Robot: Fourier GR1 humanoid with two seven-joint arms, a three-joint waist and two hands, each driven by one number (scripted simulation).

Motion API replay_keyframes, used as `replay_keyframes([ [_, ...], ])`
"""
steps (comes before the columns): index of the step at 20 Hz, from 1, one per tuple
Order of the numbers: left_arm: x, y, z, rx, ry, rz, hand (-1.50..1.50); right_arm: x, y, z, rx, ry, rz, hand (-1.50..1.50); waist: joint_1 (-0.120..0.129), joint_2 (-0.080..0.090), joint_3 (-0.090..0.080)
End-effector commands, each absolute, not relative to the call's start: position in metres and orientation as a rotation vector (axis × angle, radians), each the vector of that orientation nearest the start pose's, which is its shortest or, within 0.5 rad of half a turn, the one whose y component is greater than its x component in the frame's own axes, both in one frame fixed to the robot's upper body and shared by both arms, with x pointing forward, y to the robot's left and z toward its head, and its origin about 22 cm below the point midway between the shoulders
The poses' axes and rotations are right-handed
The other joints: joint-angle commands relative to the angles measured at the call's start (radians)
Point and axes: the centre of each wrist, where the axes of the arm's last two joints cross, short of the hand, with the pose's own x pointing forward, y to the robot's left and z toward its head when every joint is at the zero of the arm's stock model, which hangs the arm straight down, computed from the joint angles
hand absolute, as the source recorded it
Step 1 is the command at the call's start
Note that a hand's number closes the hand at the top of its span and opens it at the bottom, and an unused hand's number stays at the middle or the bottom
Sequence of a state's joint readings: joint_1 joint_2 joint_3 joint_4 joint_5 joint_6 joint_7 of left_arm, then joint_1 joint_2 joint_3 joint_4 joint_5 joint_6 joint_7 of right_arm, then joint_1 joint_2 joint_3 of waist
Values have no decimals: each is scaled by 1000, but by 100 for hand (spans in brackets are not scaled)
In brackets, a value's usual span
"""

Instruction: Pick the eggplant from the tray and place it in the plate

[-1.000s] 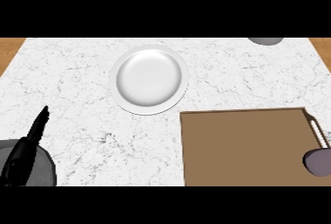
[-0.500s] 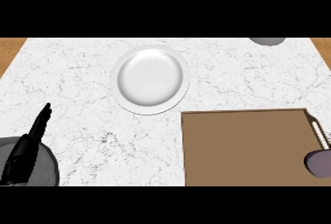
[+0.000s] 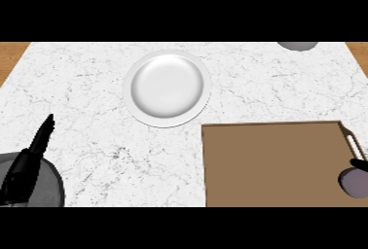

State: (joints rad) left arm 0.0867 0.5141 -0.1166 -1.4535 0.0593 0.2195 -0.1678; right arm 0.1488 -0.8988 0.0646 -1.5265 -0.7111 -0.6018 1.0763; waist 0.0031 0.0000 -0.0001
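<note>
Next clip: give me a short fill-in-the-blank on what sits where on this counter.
1. The plate holds ____.
2. The brown tray lies to the ____ of the plate, nearer the robot.
3. The left robot hand shows at the view's lower ____ corner, fingers straight.

Missing words: nothing; right; left

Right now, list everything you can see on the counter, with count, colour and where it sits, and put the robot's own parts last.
White oval plate: one, white, upper middle of the marble counter, nothing on it.
Brown rectangular tray: one, brown with a handle at its right edge, lower right.
Purple-grey rounded object: one, at the tray's right edge, cut off by the view; cannot tell what it is.
Grey round object: one, top right edge, mostly out of view.
White marble counter: one, with wood showing at the top corners.
Left robot hand: one, black, straight fingers up, lower left.
Right robot hand: black sliver at the right edge.
</note>
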Motion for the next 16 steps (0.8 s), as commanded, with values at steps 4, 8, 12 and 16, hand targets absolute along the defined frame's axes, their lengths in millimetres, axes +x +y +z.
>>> replay_keyframes([
  [4, 217, 338, -8, 486, -1514, -295, 0, 213, -414, 67, -389, -334, -560, 150, -3, 0, 0],
  [8, 222, 343, 11, 484, -1524, -309, 0, 217, -426, 63, -413, -335, -560, 150, -1, 0, 0],
  [12, 235, 332, 3, 455, -1516, -303, 0, 237, -395, 80, -498, -500, -302, 150, 29, 11, 0],
  [16, 235, 311, 8, 378, -1605, -398, 0, 249, -367, 128, -692, -818, 267, 150, 209, 38, -3],
])
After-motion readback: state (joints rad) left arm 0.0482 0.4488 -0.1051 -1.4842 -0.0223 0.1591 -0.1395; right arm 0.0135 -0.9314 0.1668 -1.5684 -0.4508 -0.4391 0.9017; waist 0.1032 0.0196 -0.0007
